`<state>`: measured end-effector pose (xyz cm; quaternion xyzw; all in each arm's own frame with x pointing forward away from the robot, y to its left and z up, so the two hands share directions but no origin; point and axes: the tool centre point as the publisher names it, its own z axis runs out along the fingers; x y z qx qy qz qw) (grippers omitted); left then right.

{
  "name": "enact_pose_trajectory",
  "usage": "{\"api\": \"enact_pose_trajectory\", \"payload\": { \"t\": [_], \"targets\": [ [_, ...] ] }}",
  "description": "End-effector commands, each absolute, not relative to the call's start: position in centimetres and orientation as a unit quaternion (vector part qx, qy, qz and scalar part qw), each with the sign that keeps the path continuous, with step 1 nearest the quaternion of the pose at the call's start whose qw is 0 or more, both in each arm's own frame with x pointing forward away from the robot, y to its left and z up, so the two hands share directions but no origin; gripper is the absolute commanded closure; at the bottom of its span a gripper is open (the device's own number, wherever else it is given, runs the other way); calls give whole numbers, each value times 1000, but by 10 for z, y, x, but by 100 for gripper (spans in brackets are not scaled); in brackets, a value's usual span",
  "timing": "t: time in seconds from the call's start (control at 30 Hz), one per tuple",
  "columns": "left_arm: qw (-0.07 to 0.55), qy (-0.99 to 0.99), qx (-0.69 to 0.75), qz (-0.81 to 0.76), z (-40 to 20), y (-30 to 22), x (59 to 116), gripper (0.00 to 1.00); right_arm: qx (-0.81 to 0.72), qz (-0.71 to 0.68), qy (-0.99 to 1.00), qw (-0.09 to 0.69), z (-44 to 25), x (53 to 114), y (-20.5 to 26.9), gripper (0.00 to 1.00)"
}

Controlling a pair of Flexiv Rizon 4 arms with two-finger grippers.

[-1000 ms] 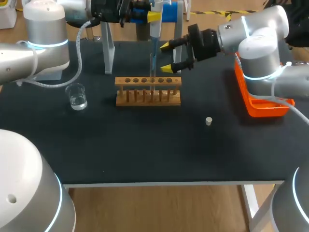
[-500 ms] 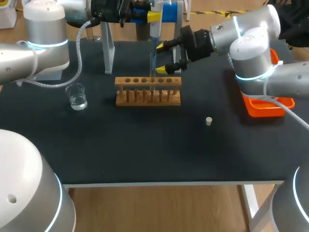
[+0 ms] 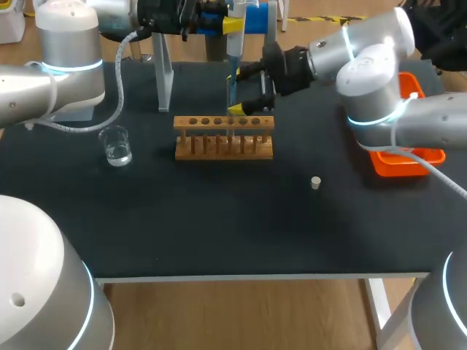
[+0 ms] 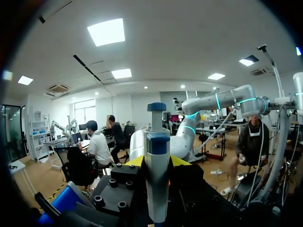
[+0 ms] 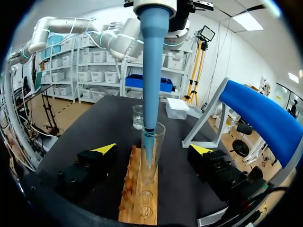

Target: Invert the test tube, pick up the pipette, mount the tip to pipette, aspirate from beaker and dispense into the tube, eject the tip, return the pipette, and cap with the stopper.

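Keep the right gripper (image 5: 152, 149) spread, fingers either side of the test tube (image 5: 158, 163) in the wooden rack (image 5: 141, 208), not touching; close only gently. Hold the pipette (image 4: 156, 175), pinched by the left gripper (image 4: 157, 161), plumb, tip (image 5: 149, 142) inside the tube; press slowly.

On the black table (image 3: 219, 226): stopper (image 3: 315, 182) at 4 o'clock of rack, beaker (image 3: 115, 146) at 9, orange tray (image 3: 401, 162) at 3.

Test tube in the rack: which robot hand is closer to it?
Right. The right gripper has its fingers open on either side of the test tube, not touching. The left gripper is higher up, holding the pipette over it.
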<state>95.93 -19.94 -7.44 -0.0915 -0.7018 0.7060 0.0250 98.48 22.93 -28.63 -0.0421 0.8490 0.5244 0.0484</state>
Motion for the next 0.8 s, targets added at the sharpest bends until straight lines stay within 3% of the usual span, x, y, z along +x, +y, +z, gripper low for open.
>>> {"api": "enact_pose_trajectory", "payload": {
  "t": [0.03,0.8],
  "targets": [
    [27,-702,-93,706,-74,-199,960,100,-33,521,851,49,-291,987,233,0],
    [27,-702,-93,706,-74,-199,960,100,-32,503,863,44,-308,984,243,0]
  ]
}}
